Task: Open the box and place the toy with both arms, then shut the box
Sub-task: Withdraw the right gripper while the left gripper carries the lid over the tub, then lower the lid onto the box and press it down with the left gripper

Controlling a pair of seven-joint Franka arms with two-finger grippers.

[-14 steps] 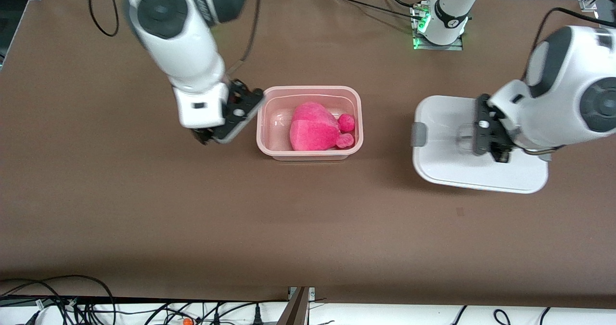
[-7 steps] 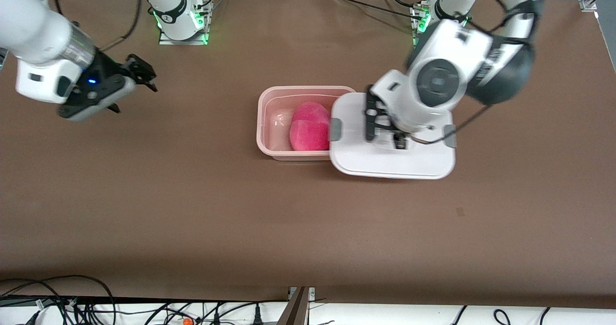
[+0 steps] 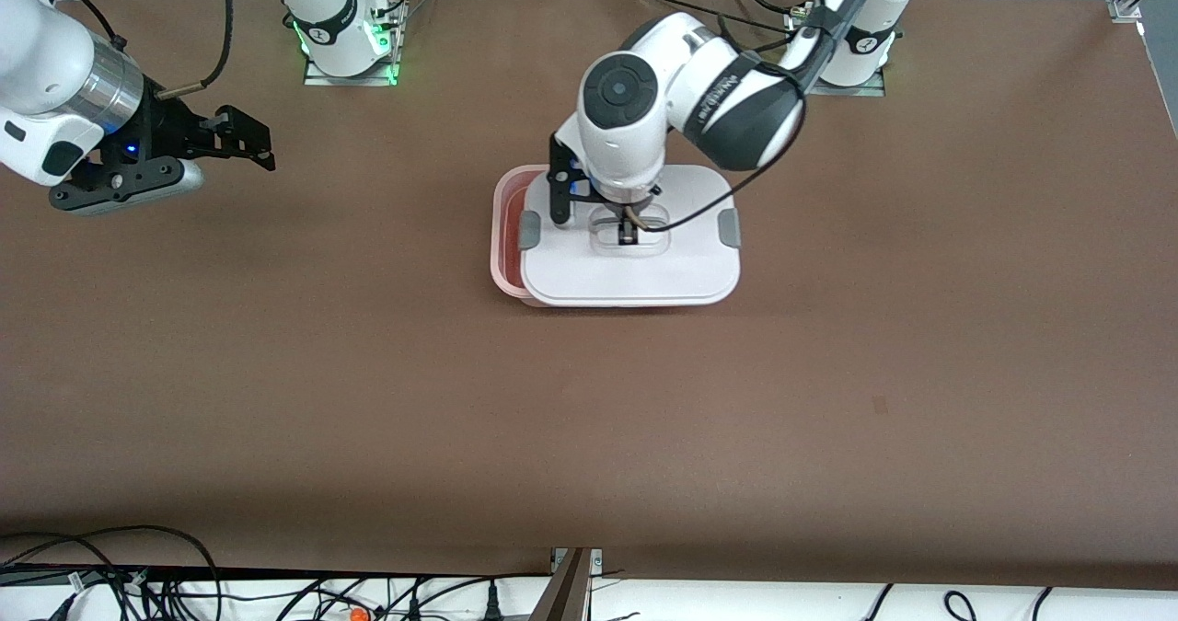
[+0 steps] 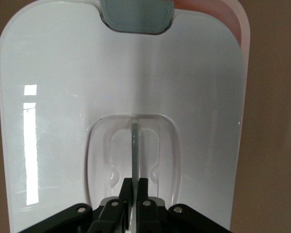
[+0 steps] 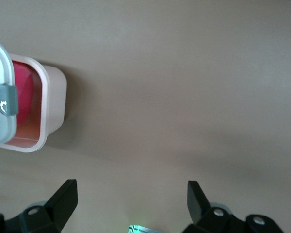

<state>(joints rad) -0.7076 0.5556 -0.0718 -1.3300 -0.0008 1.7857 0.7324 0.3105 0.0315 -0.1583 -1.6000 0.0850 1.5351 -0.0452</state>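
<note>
The white lid (image 3: 681, 271) of the box lies over the pinkish tub (image 3: 502, 235), shifted a little toward the left arm's end, so the tub's rim at the right arm's end shows. My left gripper (image 3: 627, 232) is shut on the thin fin of the lid's clear centre handle (image 4: 135, 145), with the gripper (image 4: 135, 187) straight above it. A grey clip (image 4: 136, 14) sits at the lid's end. The pink toy (image 5: 25, 92) is inside the tub (image 5: 51, 107), mostly hidden under the lid. My right gripper (image 3: 253, 141) hangs open and empty over bare table near the right arm's end.
Brown cloth covers the table (image 3: 589, 419). The arm bases (image 3: 345, 41) (image 3: 851, 41) stand along the table edge farthest from the front camera. Loose cables (image 3: 138, 575) lie off the nearest edge.
The left arm has carried the lid from the left arm's end of the table to over the tub, covering the toy. The right arm has drawn away from the tub toward its own end.
</note>
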